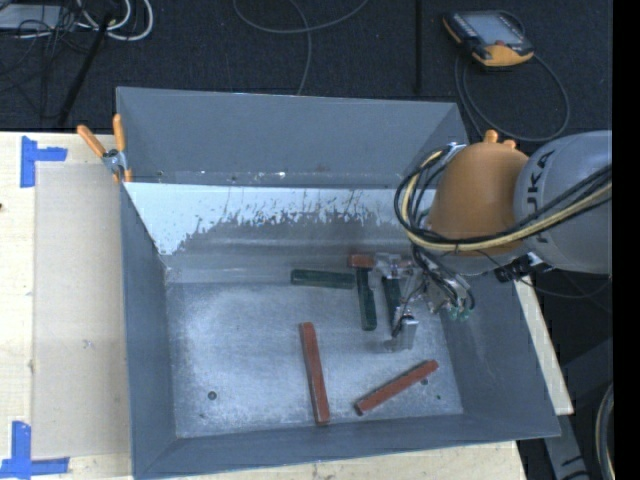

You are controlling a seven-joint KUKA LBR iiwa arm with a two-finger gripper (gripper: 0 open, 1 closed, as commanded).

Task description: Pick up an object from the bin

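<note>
Red-brown bar point(315, 373) lies mid-floor by the bin's point(250, 148) near wall; slanted red-brown bar point(396, 386) to its right. Left floor open. Claw point(403, 326) low at right, just beside dark green bar point(368, 306); open or closed, cannot tell. Second green bar point(322, 279) lies behind.

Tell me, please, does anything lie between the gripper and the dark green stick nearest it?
Nothing visible does. The gripper is just right of that green stick in the view, with only bare bin floor between. The other green stick and all three brown sticks lie outside that gap.
</note>
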